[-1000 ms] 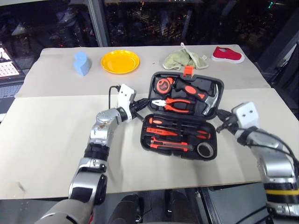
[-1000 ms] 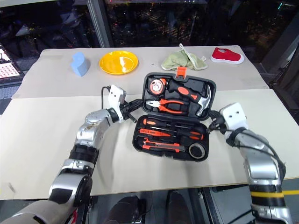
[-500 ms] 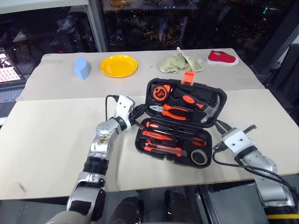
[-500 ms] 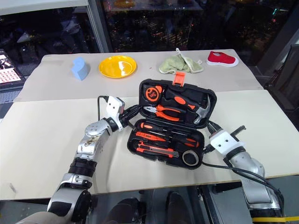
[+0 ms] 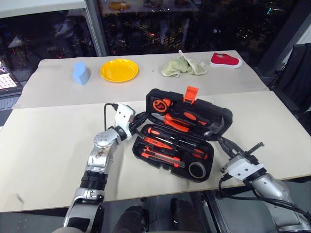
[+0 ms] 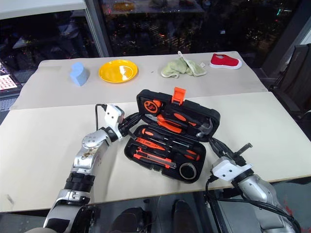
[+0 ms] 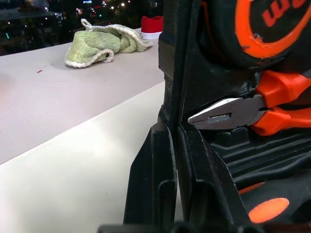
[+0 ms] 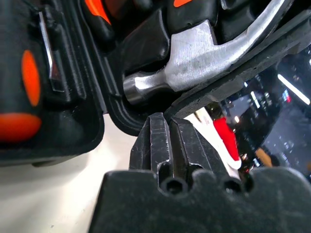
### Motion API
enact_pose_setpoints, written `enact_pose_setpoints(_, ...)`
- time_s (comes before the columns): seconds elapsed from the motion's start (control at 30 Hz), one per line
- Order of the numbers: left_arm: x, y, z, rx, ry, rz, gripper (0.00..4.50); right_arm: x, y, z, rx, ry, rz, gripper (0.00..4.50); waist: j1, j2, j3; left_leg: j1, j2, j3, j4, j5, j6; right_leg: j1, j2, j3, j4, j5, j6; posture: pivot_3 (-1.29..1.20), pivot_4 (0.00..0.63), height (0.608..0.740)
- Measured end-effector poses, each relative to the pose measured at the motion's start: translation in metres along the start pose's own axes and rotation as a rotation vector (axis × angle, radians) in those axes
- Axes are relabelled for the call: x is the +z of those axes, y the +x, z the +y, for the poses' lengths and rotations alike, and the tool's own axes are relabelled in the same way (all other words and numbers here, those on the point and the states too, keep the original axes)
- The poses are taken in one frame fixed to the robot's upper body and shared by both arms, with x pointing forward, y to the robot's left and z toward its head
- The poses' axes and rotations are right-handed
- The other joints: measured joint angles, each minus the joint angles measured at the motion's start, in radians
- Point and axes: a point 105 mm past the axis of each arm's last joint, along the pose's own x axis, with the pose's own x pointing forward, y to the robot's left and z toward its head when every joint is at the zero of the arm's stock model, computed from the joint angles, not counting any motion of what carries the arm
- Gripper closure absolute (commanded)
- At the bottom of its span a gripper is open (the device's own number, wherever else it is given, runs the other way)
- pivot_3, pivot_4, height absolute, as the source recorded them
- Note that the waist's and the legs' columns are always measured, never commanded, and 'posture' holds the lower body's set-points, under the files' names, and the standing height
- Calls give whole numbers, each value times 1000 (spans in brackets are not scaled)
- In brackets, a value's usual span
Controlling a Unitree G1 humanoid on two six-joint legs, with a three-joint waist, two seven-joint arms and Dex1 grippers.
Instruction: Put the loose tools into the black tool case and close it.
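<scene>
The black tool case is sitting near the table's front edge, its lid half raised with the orange latch uppermost. Screwdrivers, utility knife and tape roll are lying in its recesses. The left gripper and the right gripper, jaws pressed together, are touching the lid's two ends.

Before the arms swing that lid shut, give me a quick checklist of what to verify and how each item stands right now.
1. Loose tools seated in the lower half of the tool case: ok; screwdrivers, knife and tape roll lie in recesses.
2. Lid raised partway, not shut: ok.
3. Left gripper shut, at the lid's left edge: ok.
4. Right gripper shut, under the lid's right corner: ok.
5. Orange latch unfastened: ok.
6. Nothing sticking up to block the lid: ok.
</scene>
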Motion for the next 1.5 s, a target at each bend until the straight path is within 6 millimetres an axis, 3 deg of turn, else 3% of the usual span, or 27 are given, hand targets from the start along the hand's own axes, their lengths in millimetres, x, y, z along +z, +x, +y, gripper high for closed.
enact_pose_setpoints(0.03,-3,-2,1,5,-4,15,3571,0,-1,2,6,-2,0,4500,0,0,0,3,1,0,-1,-3,5,2,1,1,0,0,0,0,150,740)
enact_pose_setpoints(0.2,-31,-31,15,70,-31,144,1685,4,-23,20,101,22,19,2817,4,0,0,9,2,0,-1,-6,7,9,1,0,0,-9,8,0,150,740)
enact_pose_setpoints(0.33,-36,-50,28,113,-22,193,157,22,-46,22,175,82,26,1413,9,0,0,8,2,0,-1,-7,6,8,-4,0,0,-9,8,0,150,740)
enact_pose_setpoints(0.4,-33,-54,33,110,-32,205,0,33,-54,21,253,170,30,813,10,0,0,9,2,0,-1,-7,5,8,-5,0,0,-10,8,0,150,740)
enact_pose_setpoints(0.53,-12,-60,55,16,-36,269,0,44,-98,23,556,577,225,813,24,-3,1,8,4,-2,0,-7,5,10,-5,-4,-1,-12,9,0,150,740)
enact_pose_setpoints(0.6,5,-59,66,-45,-16,273,0,56,-103,20,615,704,227,813,26,-5,1,8,6,-2,1,-7,5,11,-5,-8,-2,-13,9,0,150,740)
enact_pose_setpoints(0.7,19,-43,59,-204,0,273,0,74,-98,20,683,800,188,813,28,-5,1,8,4,-2,2,-9,6,11,-7,-9,-3,-13,10,0,150,740)
enact_pose_setpoints(0.77,15,-38,56,-264,-9,299,0,77,-95,21,703,812,187,1334,30,-5,1,6,4,-2,2,-9,7,10,-7,-9,-3,-14,11,0,150,740)
enact_pose_setpoints(0.93,9,2,46,-389,72,359,1562,88,-82,41,762,885,160,2928,49,-9,3,0,3,-5,2,-9,6,6,-7,-12,-5,-9,3,0,150,740)
enact_pose_setpoints(1.07,22,40,19,-517,181,325,3072,100,-67,56,810,876,112,4334,57,-9,3,-14,1,-5,9,-7,3,-6,-7,-13,-4,-8,3,0,150,740)
enact_pose_setpoints(1.2,13,50,-4,-624,202,340,4493,93,-53,64,788,841,131,4500,49,-9,3,-22,1,-5,15,-9,4,-12,-7,-13,-1,-7,3,0,150,740)
enact_pose_setpoints(1.37,11,41,-3,-694,237,375,4493,76,-35,63,682,820,178,4500,49,-9,3,-22,1,-4,16,-11,7,-11,-6,-13,-2,-6,5,0,150,740)
enact_pose_setpoints(1.5,11,30,-2,-773,279,406,4493,40,-22,44,522,749,274,4500,52,-9,3,-22,0,-3,19,-15,14,-9,-7,-13,-3,-5,8,0,150,740)
